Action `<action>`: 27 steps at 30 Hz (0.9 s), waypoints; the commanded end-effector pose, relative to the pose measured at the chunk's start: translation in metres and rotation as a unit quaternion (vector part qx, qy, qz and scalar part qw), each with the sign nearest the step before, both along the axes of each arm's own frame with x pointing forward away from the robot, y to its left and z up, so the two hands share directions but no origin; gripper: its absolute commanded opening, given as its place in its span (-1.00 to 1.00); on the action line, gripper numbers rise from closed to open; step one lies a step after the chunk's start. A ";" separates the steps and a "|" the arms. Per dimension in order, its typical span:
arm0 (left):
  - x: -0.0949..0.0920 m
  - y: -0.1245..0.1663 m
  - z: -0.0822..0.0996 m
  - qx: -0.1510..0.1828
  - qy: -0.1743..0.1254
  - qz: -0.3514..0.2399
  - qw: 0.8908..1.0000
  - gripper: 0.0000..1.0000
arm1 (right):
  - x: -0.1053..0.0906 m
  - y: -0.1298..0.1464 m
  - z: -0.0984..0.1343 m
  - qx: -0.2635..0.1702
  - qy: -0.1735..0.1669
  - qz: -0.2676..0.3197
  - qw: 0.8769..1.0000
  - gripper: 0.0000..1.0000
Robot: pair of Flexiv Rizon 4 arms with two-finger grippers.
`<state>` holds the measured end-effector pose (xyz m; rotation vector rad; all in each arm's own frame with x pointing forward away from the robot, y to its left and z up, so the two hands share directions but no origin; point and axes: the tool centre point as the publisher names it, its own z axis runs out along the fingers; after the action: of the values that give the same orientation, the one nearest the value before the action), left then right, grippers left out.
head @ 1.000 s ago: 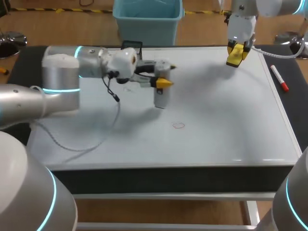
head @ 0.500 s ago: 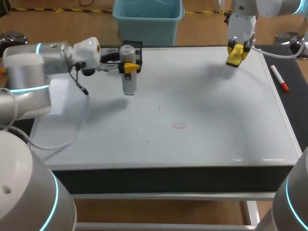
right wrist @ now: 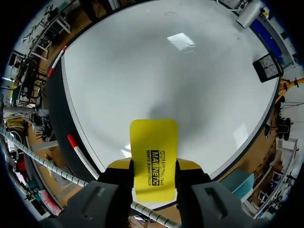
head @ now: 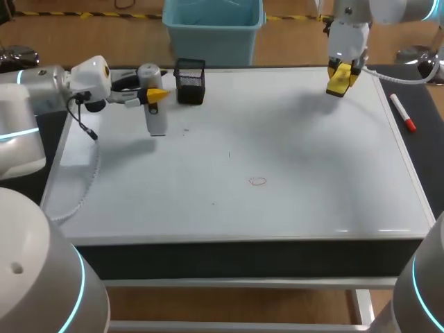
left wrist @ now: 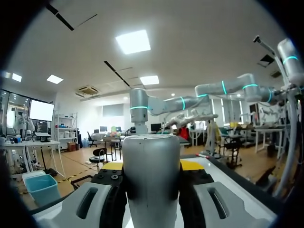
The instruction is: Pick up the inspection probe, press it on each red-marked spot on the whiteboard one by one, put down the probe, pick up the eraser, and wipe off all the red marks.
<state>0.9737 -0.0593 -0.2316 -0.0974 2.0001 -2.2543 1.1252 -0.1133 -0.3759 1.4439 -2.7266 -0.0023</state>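
Nearest the front of the counter, the whiteboard carries one red mark, a small loop a little ahead of the board's middle. Farther back on the robot's left side, the left gripper is clamped on the one inspection probe, a pale cylinder held roughly upright over the board's far left corner. The left wrist view shows the probe filling the gap between both fingers. Its lower end does not touch the board. Along the right rim lie two red-capped markers, well apart from both arms. Just beside the probe, at the far edge, stands one black mesh holder. Farthest back on the right, the right gripper hangs above the board's far right corner, its two fingers closed from both sides on the one yellow eraser, which juts out past the tips.
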 end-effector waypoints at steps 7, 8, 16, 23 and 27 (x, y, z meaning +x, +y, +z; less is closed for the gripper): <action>-0.001 0.000 0.002 0.001 0.000 0.001 1.000 -1.00 | -0.009 0.014 0.007 -0.002 -0.013 0.019 1.000 -1.00; -0.001 0.000 0.002 0.001 0.000 0.001 1.000 -1.00 | -0.016 0.023 0.010 -0.002 -0.020 0.031 0.999 -1.00; -0.001 0.000 0.002 0.001 0.000 0.001 1.000 -1.00 | -0.077 0.088 0.022 -0.021 -0.032 0.097 0.995 -1.00; -0.001 0.000 0.002 0.001 0.000 0.001 1.000 -1.00 | -0.144 0.144 0.016 0.002 -0.033 0.143 0.989 -1.00; -0.001 0.000 0.002 0.001 0.000 0.001 1.000 -1.00 | -0.174 0.165 0.007 0.011 -0.021 0.160 0.987 -1.00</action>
<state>0.9721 -0.0586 -0.2299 -0.1004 2.0029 -2.2507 0.9882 0.0404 -0.3672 1.8394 -2.4550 -0.1081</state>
